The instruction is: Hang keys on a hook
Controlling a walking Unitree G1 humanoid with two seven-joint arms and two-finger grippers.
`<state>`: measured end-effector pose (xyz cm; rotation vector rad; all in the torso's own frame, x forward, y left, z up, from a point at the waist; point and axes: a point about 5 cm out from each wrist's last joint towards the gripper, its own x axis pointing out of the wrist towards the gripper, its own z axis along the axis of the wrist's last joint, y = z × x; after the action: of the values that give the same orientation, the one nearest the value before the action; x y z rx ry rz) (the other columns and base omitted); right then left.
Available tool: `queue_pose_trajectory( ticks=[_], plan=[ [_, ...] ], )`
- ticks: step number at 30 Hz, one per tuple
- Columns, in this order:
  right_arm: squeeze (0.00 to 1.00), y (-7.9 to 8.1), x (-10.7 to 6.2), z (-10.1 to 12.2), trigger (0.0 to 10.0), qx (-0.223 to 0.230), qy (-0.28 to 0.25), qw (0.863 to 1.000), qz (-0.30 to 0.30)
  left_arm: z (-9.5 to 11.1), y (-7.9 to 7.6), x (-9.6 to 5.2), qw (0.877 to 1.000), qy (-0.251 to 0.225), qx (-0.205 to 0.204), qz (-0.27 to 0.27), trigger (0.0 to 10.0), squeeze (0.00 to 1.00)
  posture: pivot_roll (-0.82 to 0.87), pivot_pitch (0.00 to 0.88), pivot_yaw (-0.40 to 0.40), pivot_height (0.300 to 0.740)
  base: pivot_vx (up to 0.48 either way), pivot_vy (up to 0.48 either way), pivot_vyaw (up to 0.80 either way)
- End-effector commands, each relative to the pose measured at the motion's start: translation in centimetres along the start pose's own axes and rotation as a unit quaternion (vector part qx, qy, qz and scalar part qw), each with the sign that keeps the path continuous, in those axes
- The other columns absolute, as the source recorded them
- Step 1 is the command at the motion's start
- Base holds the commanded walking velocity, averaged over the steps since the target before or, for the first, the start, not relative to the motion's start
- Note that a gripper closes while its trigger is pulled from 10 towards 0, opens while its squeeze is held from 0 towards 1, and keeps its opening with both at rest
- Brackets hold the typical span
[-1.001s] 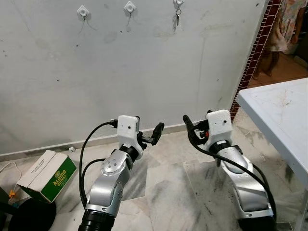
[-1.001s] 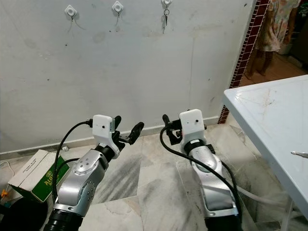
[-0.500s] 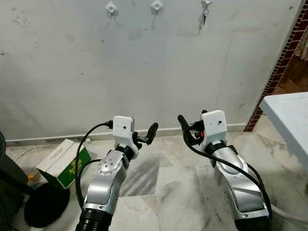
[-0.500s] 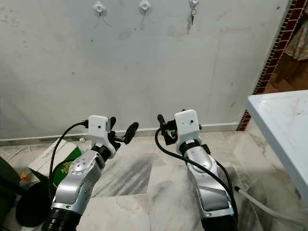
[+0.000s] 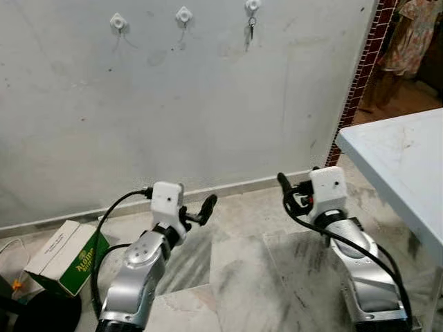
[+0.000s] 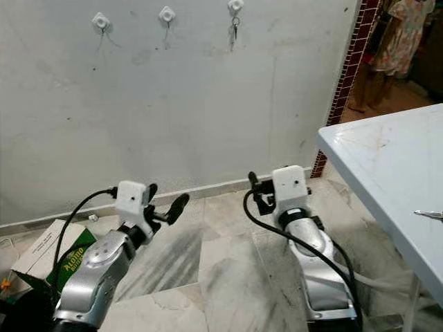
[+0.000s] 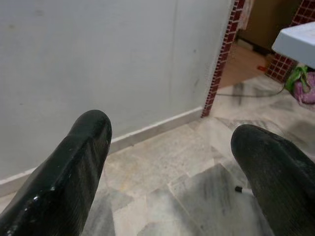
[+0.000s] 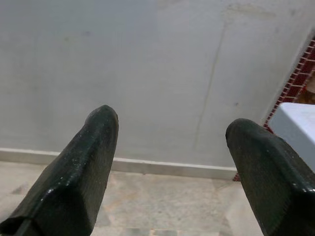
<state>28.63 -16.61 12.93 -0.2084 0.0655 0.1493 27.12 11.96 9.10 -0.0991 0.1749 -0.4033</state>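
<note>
Keys (image 5: 251, 29) on rightmost hook (image 5: 252, 5); grey wall (image 5: 208, 111); marble floor (image 5: 242, 263)

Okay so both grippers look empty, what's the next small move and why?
Probably turn right toward the white table. Both the left gripper and right gripper are open and empty, one set of keys already hangs on the right-hand hook, and something small and metallic lies at the table's edge.

Left gripper (image 7: 170, 167): fingers spread wide, nothing between them. Ahead of the fingertips: grey wall (image 7: 98, 59), pale skirting (image 7: 147, 130), marble floor (image 7: 167, 182). Beyond one finger: red tiled column (image 7: 221, 59), white table corner (image 7: 300, 37).
</note>
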Motion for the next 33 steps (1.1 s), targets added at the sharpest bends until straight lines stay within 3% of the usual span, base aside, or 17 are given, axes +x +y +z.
queue_pose_trajectory(
  ticks=[1, 12, 18, 20, 23, 31, 33],
  plan=[
    [0.00, -0.1, -0.1, 0.2, 10.0, -0.002, -0.008, 1.000, 0.004, 0.4, 0.6, -0.7, 1.000, 0.000, 0.014, 0.001, 10.0, 0.00, -0.06, 0.000, 0.108, 0.740, 0.000, 0.000, -0.80],
    [0.00, -0.5, -1.0, -0.7, 10.0, -0.010, 0.006, 1.000, -0.001, 0.2, 0.3, -2.4, 1.000, 0.006, 0.024, -0.004, 10.0, 0.00, -0.04, 0.000, 0.103, 0.740, 0.000, 0.000, -0.80],
    [0.00, -1.6, -2.3, -1.1, 10.0, -0.042, 0.010, 0.999, 0.009, 0.4, 0.1, -2.8, 1.000, 0.002, 0.031, -0.001, 10.0, 0.00, -0.03, 0.000, 0.096, 0.740, 0.000, 0.000, -0.13],
    [0.00, -2.8, -2.8, -1.3, 10.0, -0.057, 0.022, 0.998, 0.016, 0.5, 0.5, -3.6, 0.999, 0.007, 0.036, -0.001, 10.0, 0.00, -0.03, 0.000, 0.094, 0.740, 0.000, 0.000, -0.62],
    [0.00, -3.4, -2.9, -1.4, 10.0, -0.069, 0.026, 0.997, 0.016, 0.3, 0.8, -4.3, 0.999, 0.013, 0.042, 0.000, 10.0, 0.00, -0.03, 0.000, 0.097, 0.740, 0.000, 0.000, -0.80],
    [0.00, -3.0, -3.4, -2.0, 10.0, -0.062, 0.040, 0.997, 0.024, -0.3, 0.8, -4.7, 0.999, 0.027, 0.041, 0.011, 10.0, 0.00, -0.02, 0.000, 0.102, 0.740, 0.000, 0.000, -0.80],
    [0.00, -2.5, -3.3, -2.5, 10.0, -0.063, 0.044, 0.997, 0.022, -0.6, 0.7, -4.2, 0.997, 0.024, 0.069, 0.006, 10.0, 0.00, 0.01, 0.000, 0.053, 0.740, 0.000, 0.000, -0.80]
  ],
)
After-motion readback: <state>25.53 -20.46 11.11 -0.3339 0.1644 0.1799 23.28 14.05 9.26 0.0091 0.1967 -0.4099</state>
